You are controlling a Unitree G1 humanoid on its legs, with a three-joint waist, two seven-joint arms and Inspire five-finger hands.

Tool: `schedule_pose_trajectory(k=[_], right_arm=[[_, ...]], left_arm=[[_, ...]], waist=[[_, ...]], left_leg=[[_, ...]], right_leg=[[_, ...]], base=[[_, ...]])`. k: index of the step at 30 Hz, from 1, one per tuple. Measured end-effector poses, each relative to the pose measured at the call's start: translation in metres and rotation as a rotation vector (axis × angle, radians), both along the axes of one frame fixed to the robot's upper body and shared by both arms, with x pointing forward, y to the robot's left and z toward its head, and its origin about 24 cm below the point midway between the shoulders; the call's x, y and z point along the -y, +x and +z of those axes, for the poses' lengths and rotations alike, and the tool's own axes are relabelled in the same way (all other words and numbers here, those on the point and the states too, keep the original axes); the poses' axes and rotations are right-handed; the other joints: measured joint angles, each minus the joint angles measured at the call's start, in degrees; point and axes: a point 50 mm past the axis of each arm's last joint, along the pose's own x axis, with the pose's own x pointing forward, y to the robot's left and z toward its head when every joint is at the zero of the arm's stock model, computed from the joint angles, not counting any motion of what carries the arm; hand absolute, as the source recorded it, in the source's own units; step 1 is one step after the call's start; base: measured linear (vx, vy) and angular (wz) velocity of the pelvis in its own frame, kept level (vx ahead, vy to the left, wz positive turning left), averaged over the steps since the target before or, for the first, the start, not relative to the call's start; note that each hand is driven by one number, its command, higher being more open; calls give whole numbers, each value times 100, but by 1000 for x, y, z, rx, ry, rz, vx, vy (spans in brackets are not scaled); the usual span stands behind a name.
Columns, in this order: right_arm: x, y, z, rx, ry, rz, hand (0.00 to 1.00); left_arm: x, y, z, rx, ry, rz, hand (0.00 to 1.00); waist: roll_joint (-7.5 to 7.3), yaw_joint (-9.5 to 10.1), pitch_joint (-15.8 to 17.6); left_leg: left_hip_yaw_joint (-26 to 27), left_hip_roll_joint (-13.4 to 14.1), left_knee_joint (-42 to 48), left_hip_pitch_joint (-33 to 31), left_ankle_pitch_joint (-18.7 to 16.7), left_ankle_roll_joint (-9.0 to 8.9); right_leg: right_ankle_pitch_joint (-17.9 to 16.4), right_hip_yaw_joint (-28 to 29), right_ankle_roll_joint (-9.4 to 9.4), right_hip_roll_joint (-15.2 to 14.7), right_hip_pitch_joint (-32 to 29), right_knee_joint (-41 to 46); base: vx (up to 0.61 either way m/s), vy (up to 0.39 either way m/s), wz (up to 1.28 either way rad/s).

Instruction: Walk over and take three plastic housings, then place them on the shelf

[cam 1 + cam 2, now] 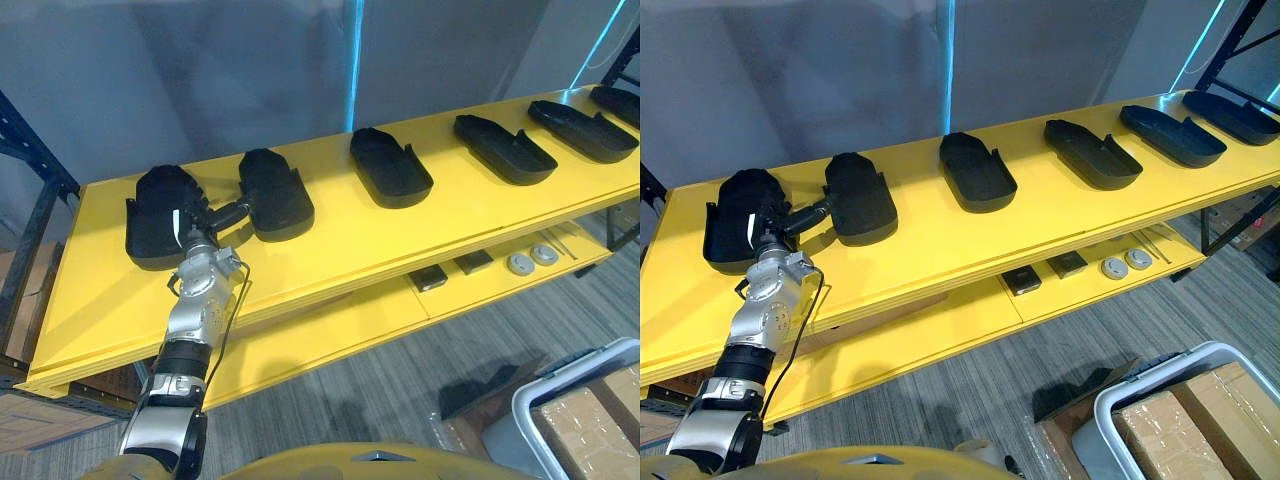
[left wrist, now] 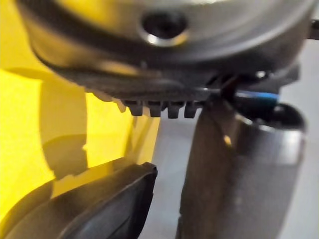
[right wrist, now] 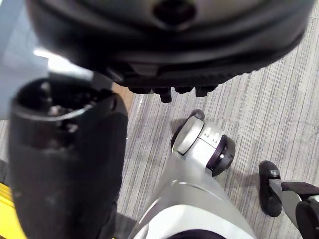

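Note:
Several black plastic housings lie in a row on the yellow shelf. My left hand rests at the leftmost housing, its dark fingers lying over the housing's near side. Its thumb sticks out straight towards the second housing and overlaps its left edge in both eye views. In the left wrist view the thumb stands apart from the housing's rim, and nothing is pinched. A third housing sits mid-shelf. My right hand hangs over the grey floor, relaxed and holding nothing.
More housings continue to the shelf's right end. The lower yellow shelf carries small black boxes and two round discs. A grey bin holding cardboard boxes stands on the floor at the lower right. A dark blue rack upright rises at the left.

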Motion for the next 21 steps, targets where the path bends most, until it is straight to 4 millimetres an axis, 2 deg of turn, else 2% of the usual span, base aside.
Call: schedule_pose_trajectory(k=[8,17,21], right_arm=[[0,0,0,0,0,0,100],[2,2,1,10,-7,2,100],[4,1,1,17,-14,-42,100]], left_arm=[[-1,0,0,1,-2,9,100],[-1,0,0,3,-2,2,100],[6,2,16,80,-14,-31,100]], waist=[[66,15,62],[71,23,67],[75,31,72]], left_leg=[[-16,-1,0,0,2,2],[-55,-1,0,-11,10,8],[-115,-1,0,-179,60,45]], right_leg=[[3,-9,8,-1,5,3],[3,-44,12,-1,15,4],[22,-38,43,-2,-113,89]], base=[[0,0,0],[0,0,0],[1,2,8]])
